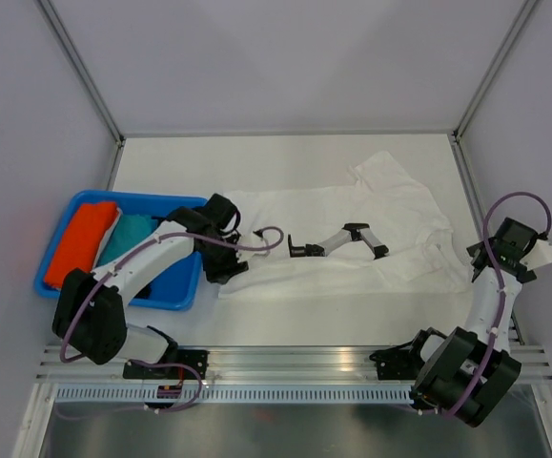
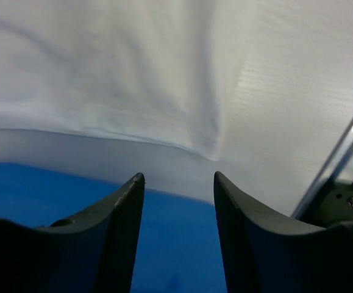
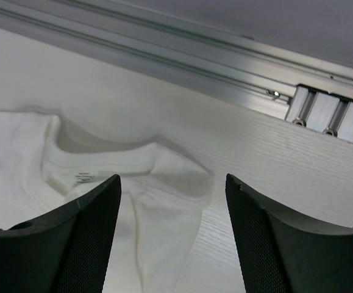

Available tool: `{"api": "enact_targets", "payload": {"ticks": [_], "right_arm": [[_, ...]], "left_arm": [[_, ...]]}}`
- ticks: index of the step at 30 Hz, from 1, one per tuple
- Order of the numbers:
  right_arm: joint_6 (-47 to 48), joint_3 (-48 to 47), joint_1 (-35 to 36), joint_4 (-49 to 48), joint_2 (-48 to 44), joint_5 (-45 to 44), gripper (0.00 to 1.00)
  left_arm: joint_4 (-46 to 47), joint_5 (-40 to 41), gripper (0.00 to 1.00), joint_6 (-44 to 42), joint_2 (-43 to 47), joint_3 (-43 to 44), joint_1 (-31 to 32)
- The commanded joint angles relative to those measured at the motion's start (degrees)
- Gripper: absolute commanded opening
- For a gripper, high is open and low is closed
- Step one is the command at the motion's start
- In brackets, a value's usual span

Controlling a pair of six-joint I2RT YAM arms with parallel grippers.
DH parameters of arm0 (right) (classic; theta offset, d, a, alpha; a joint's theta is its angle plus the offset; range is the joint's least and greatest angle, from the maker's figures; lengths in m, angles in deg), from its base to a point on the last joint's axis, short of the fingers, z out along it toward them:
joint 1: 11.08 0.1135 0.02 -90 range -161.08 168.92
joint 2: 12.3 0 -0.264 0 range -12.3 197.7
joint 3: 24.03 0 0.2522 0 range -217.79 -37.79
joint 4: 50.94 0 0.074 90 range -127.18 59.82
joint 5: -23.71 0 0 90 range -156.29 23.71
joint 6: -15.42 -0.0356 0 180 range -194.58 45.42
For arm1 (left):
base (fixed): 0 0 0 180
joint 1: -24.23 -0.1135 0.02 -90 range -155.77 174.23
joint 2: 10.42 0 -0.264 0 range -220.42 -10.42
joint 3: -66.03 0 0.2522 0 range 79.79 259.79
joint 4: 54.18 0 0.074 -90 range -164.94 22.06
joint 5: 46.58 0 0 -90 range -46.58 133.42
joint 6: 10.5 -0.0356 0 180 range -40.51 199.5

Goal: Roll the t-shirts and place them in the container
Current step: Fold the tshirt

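Observation:
A white t-shirt [image 1: 390,205] lies spread flat on the table, its black-and-grey print [image 1: 337,240] facing up. My left gripper [image 1: 223,250] is open and empty at the shirt's left edge, over the bin's rim. In the left wrist view my left gripper [image 2: 177,177] hovers over blue plastic with the shirt's edge [image 2: 133,73] just ahead. My right gripper [image 1: 479,260] is open and empty at the shirt's right end. In the right wrist view my right gripper [image 3: 173,177] is above the collar [image 3: 164,207], with the neck label [image 3: 82,177] by the left finger.
A blue bin [image 1: 175,296] stands at the left and holds an orange garment [image 1: 80,243] and a teal one [image 1: 128,237]. The bin also shows in the left wrist view [image 2: 176,244]. Aluminium rails [image 3: 225,61] run along the table's right side and the front [image 1: 295,363].

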Motion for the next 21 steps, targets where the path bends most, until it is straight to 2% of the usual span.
{"api": "enact_targets", "payload": {"ticks": [1,4,8,9,11,12,14,15,16,18,21], "right_arm": [[3.5,-6.1,1.0,-3.6,-1.9,-0.4,0.75],[5.8,-11.0,5.8,-5.4,0.5,0.2,0.74],[11.3,-18.8,17.0,-8.8,6.6,-0.7,0.78],[12.4,-20.3,19.8,-10.6,10.6,0.9,0.79],[15.0,-26.3,20.7,-11.5,16.2,4.8,0.79],[15.9,-29.0,21.0,-10.2,19.3,8.0,0.79],[19.1,-38.2,21.7,-8.2,29.5,10.8,0.78],[20.2,-41.2,22.1,-5.9,36.0,13.2,0.77],[21.1,-46.5,22.2,-4.8,39.1,13.8,0.77],[23.2,-51.1,22.8,-2.1,47.4,13.9,0.75],[25.4,-59.5,23.6,1.2,57.8,12.5,0.74]], "left_arm": [[3.8,-2.3,0.53,9.1,-0.9,14.3,-1.7],[7.7,-0.1,0.44,15.3,-4.2,23.0,-1.6],[11.3,3.0,0.43,19.5,-12.2,32.2,-1.6],[12.8,4.4,0.44,20.5,-15.9,32.9,-1.6],[17.1,9.4,0.47,21.2,-20.0,35.3,-2.0],[17.3,10.9,0.49,21.7,-24.8,37.1,-2.4],[16.3,15.0,0.58,22.4,-30.6,44.0,-4.1],[13.7,14.9,0.61,23.3,-35.7,46.8,-5.1],[12.7,14.6,0.62,24.2,-37.7,49.2,-6.2],[11.7,14.4,0.65,26.2,-42.1,54.2,-9.3],[11.7,14.6,0.67,27.3,-45.2,57.9,-12.2]]}}
